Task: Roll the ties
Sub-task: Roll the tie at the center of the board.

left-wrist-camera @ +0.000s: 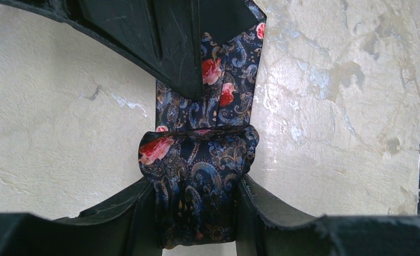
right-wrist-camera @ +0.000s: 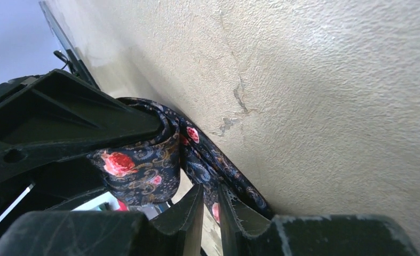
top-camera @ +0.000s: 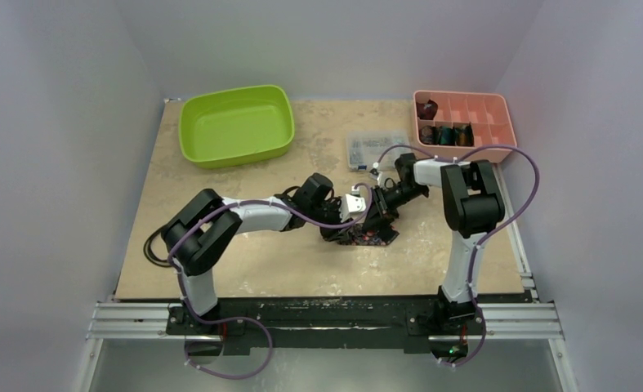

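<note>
Presently, on table (top-camera: 301, 269), near middle: left gripper (left-wrist-camera: 197, 213), clamped on both flanks of rolled coil (left-wrist-camera: 197, 154) of floral tie (top-camera: 367, 238); right gripper (right-wrist-camera: 210, 213), fingers nearly together, flat tail visible between. Risks, as judged: coil springing open should clamp ease; slick fabric telescoping sideways; tail dragged askew by right gripper, skewing later turns.

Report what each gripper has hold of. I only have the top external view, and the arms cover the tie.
Observer: In the left wrist view, the left gripper is closed on the rolled end of the tie, with a finger against each side of the coil.
Operator: Now give me the right one.
Observer: In the right wrist view, the right gripper is pinched nearly shut on the flat, unrolled stretch just past that coil.
</note>
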Robot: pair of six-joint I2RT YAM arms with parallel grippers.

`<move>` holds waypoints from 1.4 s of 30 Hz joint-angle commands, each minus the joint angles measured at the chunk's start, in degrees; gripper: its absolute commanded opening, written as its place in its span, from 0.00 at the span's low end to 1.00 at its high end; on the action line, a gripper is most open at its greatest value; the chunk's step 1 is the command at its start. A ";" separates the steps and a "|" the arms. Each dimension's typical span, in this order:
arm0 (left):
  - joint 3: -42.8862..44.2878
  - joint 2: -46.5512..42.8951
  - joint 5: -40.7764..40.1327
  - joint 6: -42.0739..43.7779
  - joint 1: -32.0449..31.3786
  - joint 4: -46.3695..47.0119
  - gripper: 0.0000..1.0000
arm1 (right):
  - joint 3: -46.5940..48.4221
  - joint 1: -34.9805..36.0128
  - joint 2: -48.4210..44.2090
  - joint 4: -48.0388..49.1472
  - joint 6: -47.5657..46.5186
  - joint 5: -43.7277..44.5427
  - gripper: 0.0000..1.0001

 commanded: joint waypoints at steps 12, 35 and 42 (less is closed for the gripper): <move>0.48 4.36 -8.61 2.31 -0.10 -10.44 0.32 | 10.59 -0.29 2.58 -2.64 -5.91 5.71 0.29; 3.86 5.82 -9.34 3.91 0.17 -13.02 0.38 | 1.68 -1.55 0.55 -3.57 -4.14 1.44 0.37; 3.06 0.58 -3.24 1.56 2.17 -9.12 0.40 | 3.41 -2.01 5.41 -0.18 -2.88 12.29 0.37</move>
